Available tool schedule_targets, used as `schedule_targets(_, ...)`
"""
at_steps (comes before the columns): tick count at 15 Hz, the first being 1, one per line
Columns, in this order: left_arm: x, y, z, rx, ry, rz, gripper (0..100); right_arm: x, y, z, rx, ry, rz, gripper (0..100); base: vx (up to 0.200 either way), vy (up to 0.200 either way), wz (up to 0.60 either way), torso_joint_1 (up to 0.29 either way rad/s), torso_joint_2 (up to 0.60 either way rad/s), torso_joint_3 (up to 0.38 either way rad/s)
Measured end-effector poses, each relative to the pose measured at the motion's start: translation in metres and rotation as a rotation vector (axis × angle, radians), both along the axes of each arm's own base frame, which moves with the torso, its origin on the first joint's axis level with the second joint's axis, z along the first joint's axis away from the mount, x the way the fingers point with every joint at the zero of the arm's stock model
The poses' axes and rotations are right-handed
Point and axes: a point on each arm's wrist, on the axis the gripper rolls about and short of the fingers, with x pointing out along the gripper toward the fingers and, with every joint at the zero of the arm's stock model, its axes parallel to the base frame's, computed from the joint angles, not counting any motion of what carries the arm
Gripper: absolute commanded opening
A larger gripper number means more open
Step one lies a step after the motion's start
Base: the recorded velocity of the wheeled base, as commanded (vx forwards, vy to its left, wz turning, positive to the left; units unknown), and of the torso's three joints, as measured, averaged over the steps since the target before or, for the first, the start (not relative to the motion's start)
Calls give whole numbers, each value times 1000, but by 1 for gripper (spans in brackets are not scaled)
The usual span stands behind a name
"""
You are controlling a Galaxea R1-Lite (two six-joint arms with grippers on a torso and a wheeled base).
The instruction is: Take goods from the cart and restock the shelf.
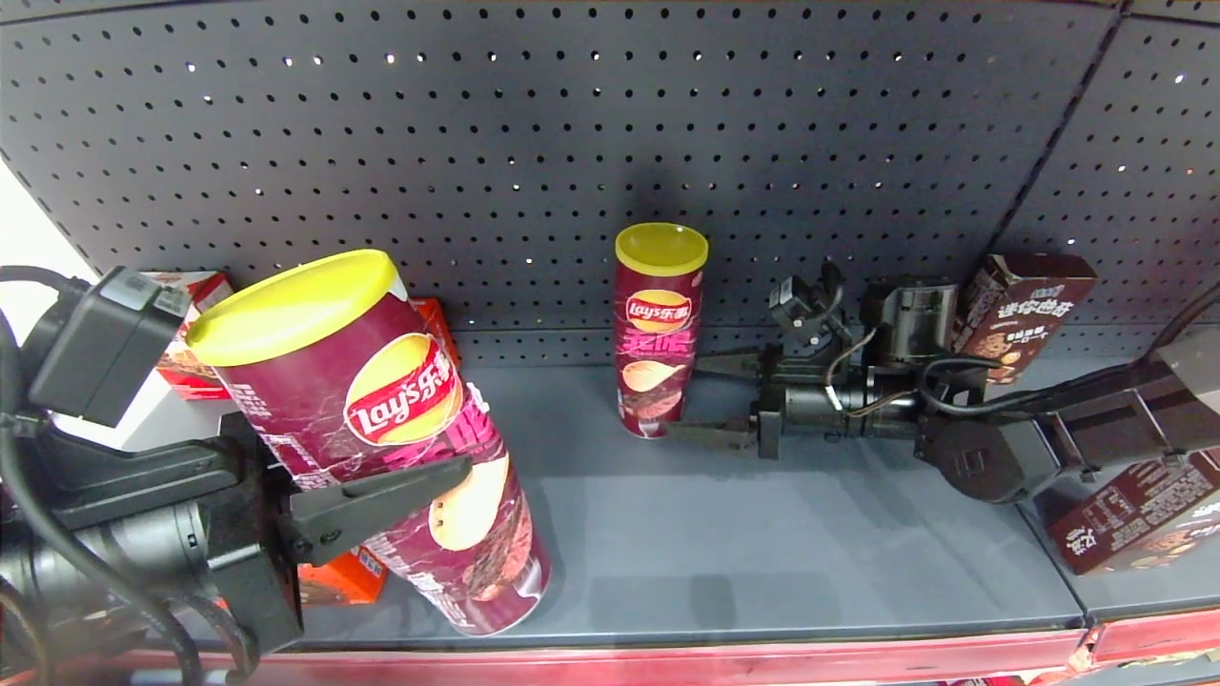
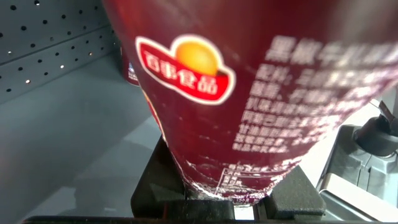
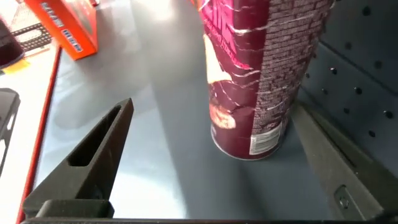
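Note:
A maroon chip can (image 1: 381,419) with a yellow lid is tilted at the front left of the grey shelf (image 1: 762,543), its base low near the front edge. My left gripper (image 1: 415,457) is shut on its middle. In the left wrist view the can (image 2: 249,93) rises from between the gripper's (image 2: 230,190) pads. A second, matching can (image 1: 658,333) stands upright near the pegboard. My right gripper (image 1: 688,398) is open at its right side. In the right wrist view that can (image 3: 255,81) stands between the spread fingers (image 3: 93,149), closer to one of them.
Orange boxes (image 1: 343,576) and a red-white box (image 1: 195,329) sit behind the left arm. A brown box (image 1: 1025,310) leans behind the right arm and another (image 1: 1134,514) lies at the right. The pegboard (image 1: 572,143) backs the shelf. Bare shelf lies between the cans.

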Motion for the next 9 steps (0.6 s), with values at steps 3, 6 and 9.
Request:
schedule_targets(3, 0, 0, -1, 1, 2, 0, 0, 0, 0, 3, 2, -12, -23, 100, 0, 0, 0, 0, 0, 0)
schedule_targets(6, 0, 0, -1, 2, 4, 0, 0, 12, 4, 12, 21, -53, -49, 100, 0, 0, 0, 0, 0, 0)
schedule_targets(9, 0, 0, -1, 2, 4, 0, 0, 26, 13, 15, 37, -82, -46, 100, 0, 0, 0, 0, 0, 0)
